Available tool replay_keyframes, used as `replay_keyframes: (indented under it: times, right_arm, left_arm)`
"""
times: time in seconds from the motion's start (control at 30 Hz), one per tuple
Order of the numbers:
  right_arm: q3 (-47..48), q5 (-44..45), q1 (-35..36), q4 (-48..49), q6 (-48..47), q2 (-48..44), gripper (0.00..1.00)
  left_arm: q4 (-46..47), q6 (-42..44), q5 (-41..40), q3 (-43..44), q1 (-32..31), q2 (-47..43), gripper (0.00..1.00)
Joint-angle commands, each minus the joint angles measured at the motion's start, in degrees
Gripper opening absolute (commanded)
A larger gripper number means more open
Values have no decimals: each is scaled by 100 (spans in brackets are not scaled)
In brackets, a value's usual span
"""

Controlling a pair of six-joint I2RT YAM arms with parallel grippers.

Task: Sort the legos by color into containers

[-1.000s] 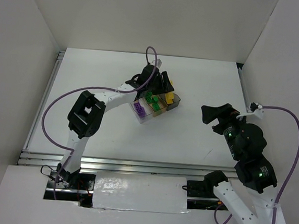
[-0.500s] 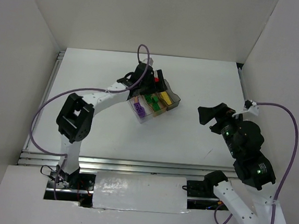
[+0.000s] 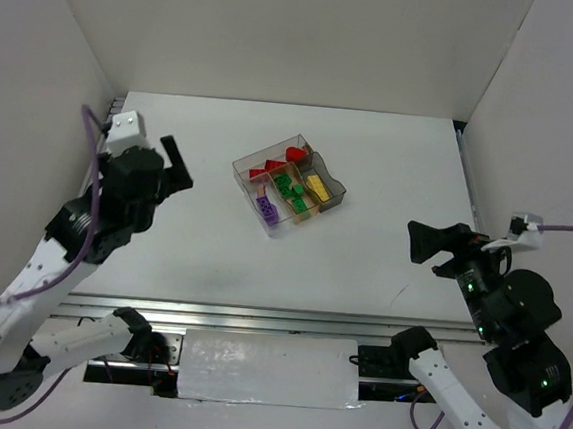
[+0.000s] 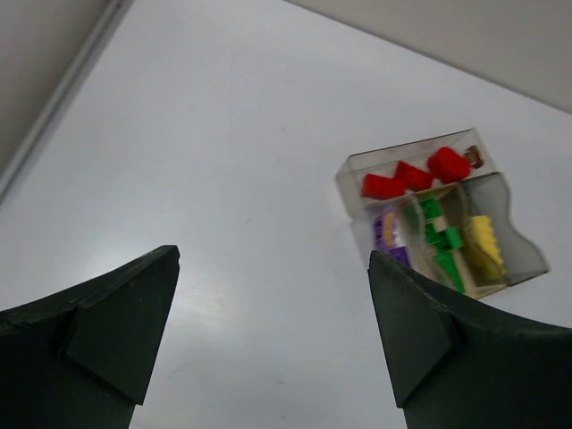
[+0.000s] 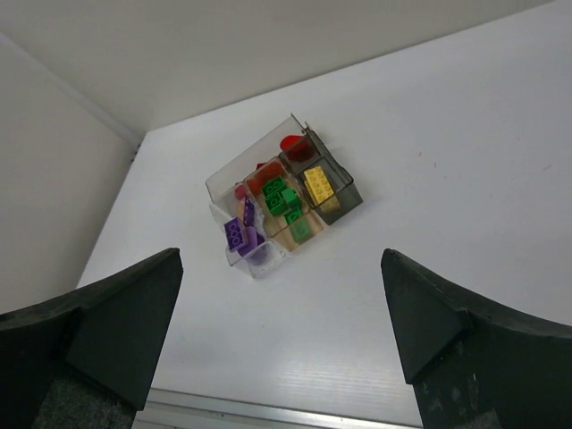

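The containers [image 3: 337, 192] sit mid-table as one low cluster of clear and smoky compartments, also seen in the left wrist view [image 4: 523, 259] and the right wrist view [image 5: 350, 198]. The legos lie inside it by color: red [image 3: 274, 165], green [image 3: 289, 189], yellow [image 3: 317, 186], purple [image 3: 265, 208]. The wrist views show the same groups: red [image 4: 398, 180], green [image 4: 442, 239], yellow [image 5: 317, 183], purple [image 5: 236, 234]. My left gripper [image 3: 177, 165] hangs open and empty well left of the tray. My right gripper [image 3: 417, 242] is open and empty, off to the tray's right.
White walls close in the table on the left, back and right. A metal rail [image 3: 257, 317] runs along the near edge, and another [image 3: 83, 192] along the left edge. No loose bricks show on the white tabletop [image 3: 362, 271] around the tray.
My left arm has pulled back from over the tray to the table's left side, and its jaws have opened. The right arm has drawn back toward the near right.
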Motion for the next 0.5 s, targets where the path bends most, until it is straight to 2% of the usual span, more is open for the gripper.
replay_keyframes:
  times: [0.0,0.23,0.47]
  right_arm:
    - [428,84,66,-630,-213,-266,100]
    - [921,531,75,-1484,-398,-583,100]
    - [764,540,75,-1546,-258,-785,100]
  left_arm:
    - [-854,424,-674,-559,-34,-699,99]
    - [-1101,715,-604,-1149,-43,-2650,99]
    - [-864,645,-296,-1738,-43,-3452,100]
